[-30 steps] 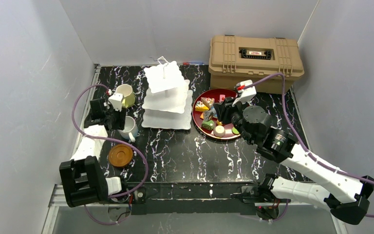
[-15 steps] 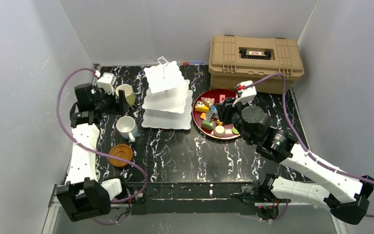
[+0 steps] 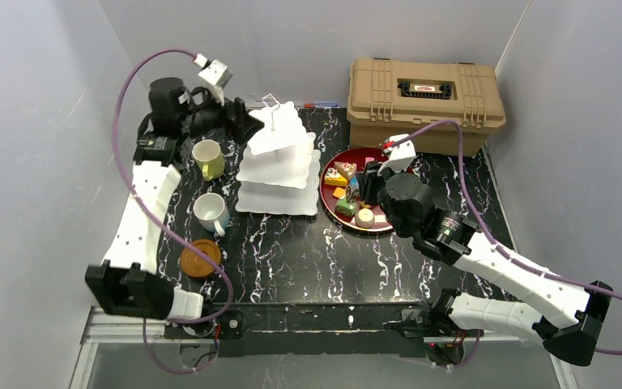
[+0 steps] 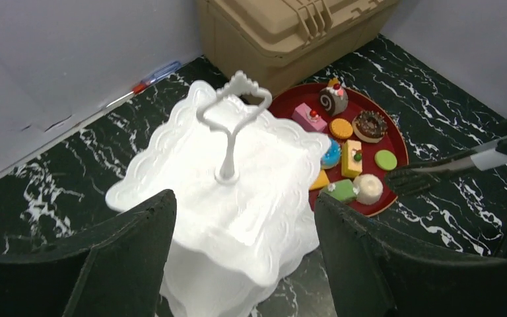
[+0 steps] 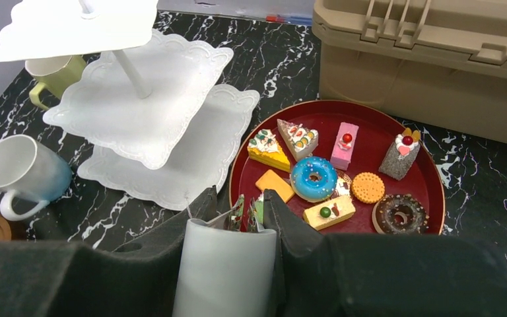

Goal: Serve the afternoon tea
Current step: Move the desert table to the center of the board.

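We are holding the left gripper (image 4: 244,203) spread wide and empty at the white cake stand (image 3: 279,166). Its fingers are flanking the top tier without touching, probably to steady or shift it. We are clamping the right gripper (image 5: 247,206) on a white-handled metal tool well above the red tray (image 5: 371,146), where the pastries are lying, likely bound for a bare tier. The right wrist view is showing this pinch, which the overhead view is hiding. The overhead is laying out the white mug (image 3: 209,211), the yellow-green mug (image 3: 208,156) and the bare coaster (image 3: 200,258) left of the stand.
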Available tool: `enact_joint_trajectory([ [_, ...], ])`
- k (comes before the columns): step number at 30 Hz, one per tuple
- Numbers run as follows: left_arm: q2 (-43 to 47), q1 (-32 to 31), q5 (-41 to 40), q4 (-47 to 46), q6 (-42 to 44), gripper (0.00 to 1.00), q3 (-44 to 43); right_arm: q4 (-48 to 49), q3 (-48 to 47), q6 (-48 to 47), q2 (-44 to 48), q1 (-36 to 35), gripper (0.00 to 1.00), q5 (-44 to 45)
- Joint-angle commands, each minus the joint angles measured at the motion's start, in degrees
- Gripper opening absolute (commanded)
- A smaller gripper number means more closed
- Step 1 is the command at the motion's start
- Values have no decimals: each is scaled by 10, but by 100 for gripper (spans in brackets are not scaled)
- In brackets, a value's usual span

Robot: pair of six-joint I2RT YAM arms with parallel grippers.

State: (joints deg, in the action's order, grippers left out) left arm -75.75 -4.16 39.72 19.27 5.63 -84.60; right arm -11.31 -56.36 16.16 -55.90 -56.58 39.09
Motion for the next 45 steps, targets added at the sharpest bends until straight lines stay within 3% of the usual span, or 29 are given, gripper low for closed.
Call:
enact_joint_trajectory([
  [1, -70, -31, 5, -74, -35, 75, -48, 49, -5, 6, 6, 3, 18, 24],
  [5, -130, -41, 13, -94, -51, 75, -77, 46, -7, 9, 10, 3, 18, 28],
  [13, -164, -73, -10, -146, -52, 71, -53, 41, -4, 4, 13, 4, 18, 45],
  [17, -170, -91, -33, -181, -73, 54, -39, 40, 3, 3, 11, 5, 18, 55],
  [21, -160, -96, -65, -189, -76, 26, -29, 44, 13, 1, 13, 7, 18, 63],
  [25, -130, -103, -90, -206, -67, 15, 4, 51, 21, -4, 10, 12, 18, 64],
  [45, -14, -118, -51, -120, -59, 11, 42, 51, 69, 9, 14, 28, 18, 48],
])
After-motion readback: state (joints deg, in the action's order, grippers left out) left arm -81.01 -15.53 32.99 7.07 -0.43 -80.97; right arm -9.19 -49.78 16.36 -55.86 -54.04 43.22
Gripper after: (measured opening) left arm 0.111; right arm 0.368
